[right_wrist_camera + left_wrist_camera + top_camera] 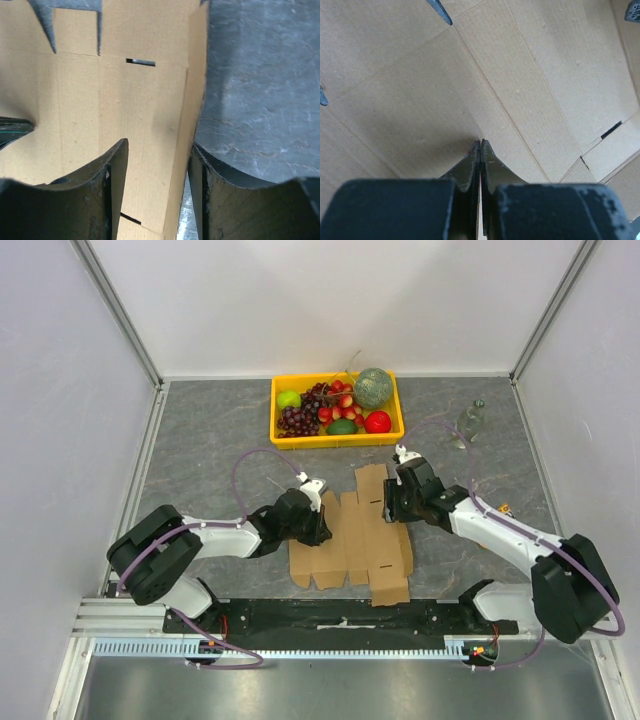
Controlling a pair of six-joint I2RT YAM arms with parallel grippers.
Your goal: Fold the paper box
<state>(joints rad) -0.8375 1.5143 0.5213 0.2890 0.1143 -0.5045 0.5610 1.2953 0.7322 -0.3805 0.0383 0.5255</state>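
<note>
Brown cardboard is lying flat in the middle of the grey table (210, 440), close to the near edge. This is the paper box (360, 540), and it is sitting open as a cut sheet with flaps sticking out toward the far side and the near side.

Your left gripper (318, 525) is resting over the left part of the sheet. In the left wrist view, its two fingers (470, 165) are pressed together with their tips meeting, pointing down at the cardboard. You cannot tell if the tips are touching the sheet.

Your right gripper (390, 502) is sitting at the right edge of the sheet, toward the far end. In the right wrist view, its fingers (112, 170) are spread apart. One finger is hanging over the cardboard and the other is hanging over the bare table, so the edge of the sheet is running between them.

On the far side, a yellow crate (330, 441) is sitting apart from the box. It is holding a green apple (289, 399), dark grapes (297, 420), a round melon (372, 387) and a red fruit (377, 422). A small clear thing (468, 420) is standing at the far right, well apart from the sheet; you cannot tell what it is. Purple cables (240, 470) are looping above both arms.
</note>
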